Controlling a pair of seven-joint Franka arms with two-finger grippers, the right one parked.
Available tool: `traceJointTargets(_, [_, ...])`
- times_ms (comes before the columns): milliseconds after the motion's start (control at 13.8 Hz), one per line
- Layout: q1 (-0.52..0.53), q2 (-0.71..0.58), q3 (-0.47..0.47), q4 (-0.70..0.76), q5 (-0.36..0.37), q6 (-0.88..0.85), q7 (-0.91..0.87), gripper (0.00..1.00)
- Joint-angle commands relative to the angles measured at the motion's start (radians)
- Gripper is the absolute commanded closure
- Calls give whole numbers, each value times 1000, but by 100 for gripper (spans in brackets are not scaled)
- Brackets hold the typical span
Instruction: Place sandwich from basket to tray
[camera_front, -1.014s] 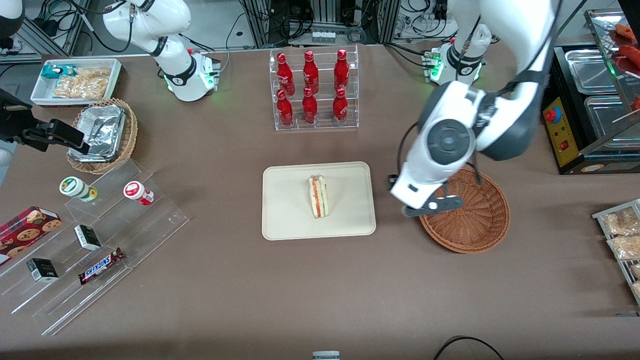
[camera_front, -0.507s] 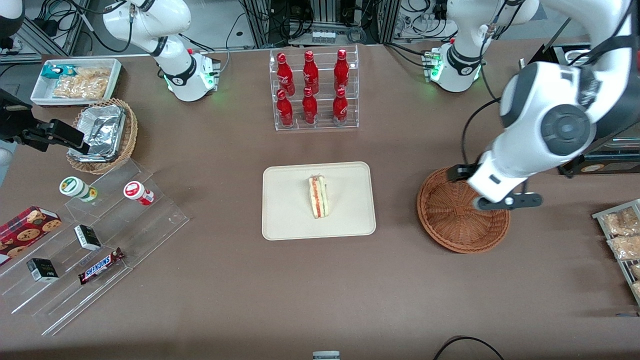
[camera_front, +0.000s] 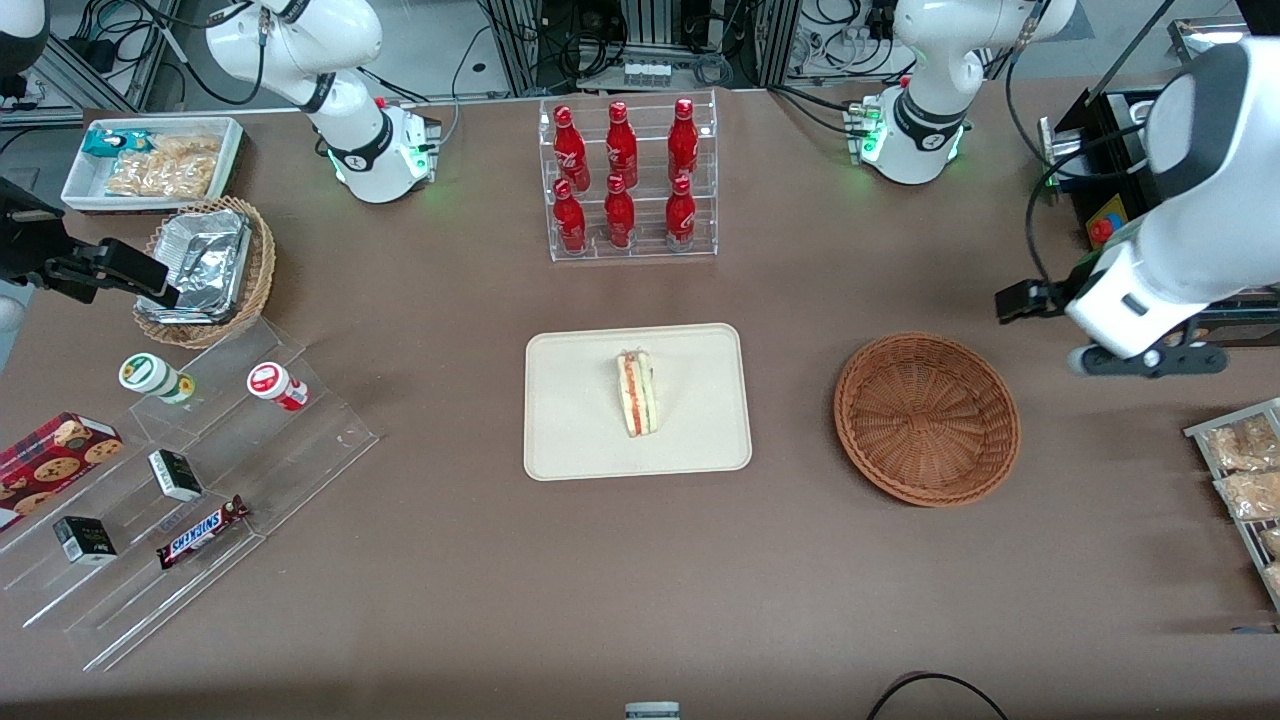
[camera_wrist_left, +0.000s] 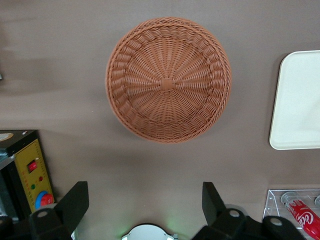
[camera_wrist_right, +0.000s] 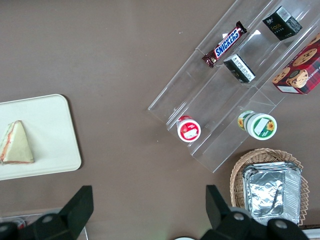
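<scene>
The sandwich (camera_front: 637, 392) is laid on the tray (camera_front: 570, 440), and the basket (camera_front: 927, 418) is seen empty, so the task is judged done. The pincer (camera_wrist_left: 145, 202) is held wide, empty, high above the worktop (camera_front: 450, 560), near the basket.

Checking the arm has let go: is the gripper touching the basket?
Apart. The left wrist view shows the open gripper above bare table, clear of the basket.

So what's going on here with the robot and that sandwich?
The sandwich already lies on the tray, and the basket is empty. The left arm's gripper, open and holding nothing, hangs high above the table toward the working arm's end, past the basket. The move looks finished.
</scene>
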Motion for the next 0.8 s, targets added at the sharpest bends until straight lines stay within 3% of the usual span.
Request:
traceJointTargets(0, [58, -91, -36, -22, 0, -31, 35, 0])
traceJointTargets(725, [118, -149, -77, -68, 1, 13, 83, 0])
